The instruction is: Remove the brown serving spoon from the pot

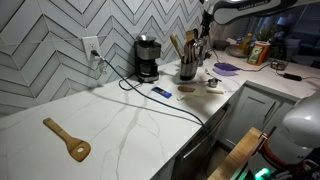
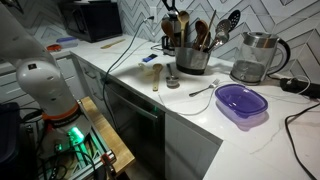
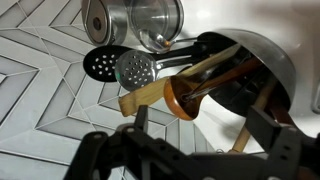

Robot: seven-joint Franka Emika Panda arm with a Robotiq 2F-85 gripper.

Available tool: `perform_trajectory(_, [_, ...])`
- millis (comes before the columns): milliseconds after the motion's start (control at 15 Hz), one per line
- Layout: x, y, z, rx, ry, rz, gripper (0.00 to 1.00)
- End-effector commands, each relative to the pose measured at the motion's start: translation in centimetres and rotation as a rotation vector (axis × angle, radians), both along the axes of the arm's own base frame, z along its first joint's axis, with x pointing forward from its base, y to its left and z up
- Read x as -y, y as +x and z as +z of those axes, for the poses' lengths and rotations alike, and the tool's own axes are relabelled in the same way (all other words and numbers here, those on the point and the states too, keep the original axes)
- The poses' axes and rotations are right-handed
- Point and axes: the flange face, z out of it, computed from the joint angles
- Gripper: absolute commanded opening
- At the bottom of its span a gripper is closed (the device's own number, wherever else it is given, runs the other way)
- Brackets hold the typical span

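Note:
The shiny metal pot (image 1: 188, 70) stands on the white counter next to the black coffee maker (image 1: 147, 57), full of upright utensils. It also shows in an exterior view (image 2: 190, 60) and in the wrist view (image 3: 262, 62). The brown serving spoon (image 3: 186, 97) sits in the pot with its round bowl sticking out among the other handles. My gripper (image 3: 200, 135) is open and empty, its two fingers straddling the space just beyond the spoon's bowl, not touching it. In an exterior view the arm (image 1: 212, 14) hangs above the pot.
A black slotted spoon (image 3: 100, 63), a metal slotted spoon (image 3: 135, 68) and a pale wooden spatula (image 3: 150, 96) crowd the pot. A glass kettle (image 2: 255, 55), a purple bowl (image 2: 242, 102) and a loose wooden spatula (image 1: 66, 140) lie on the counter.

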Motion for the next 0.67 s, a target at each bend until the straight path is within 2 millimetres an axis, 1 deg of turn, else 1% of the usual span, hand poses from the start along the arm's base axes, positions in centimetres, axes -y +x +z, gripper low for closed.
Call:
perform_trajectory(0, [0.0, 0.2, -0.1, -0.002, -0.006, 0.003, 1.00])
perform_trajectory(267, [0.3, 0.3, -0.1, 0.004, -0.034, -0.007, 1.00])
perform_trajectory(400, [0.1, 1.3, -0.3, 0.067, -0.052, 0.050, 1.00])
perform_trajectory(600, [0.0, 2.7, -1.3, 0.108, -0.098, 0.118, 1.00])
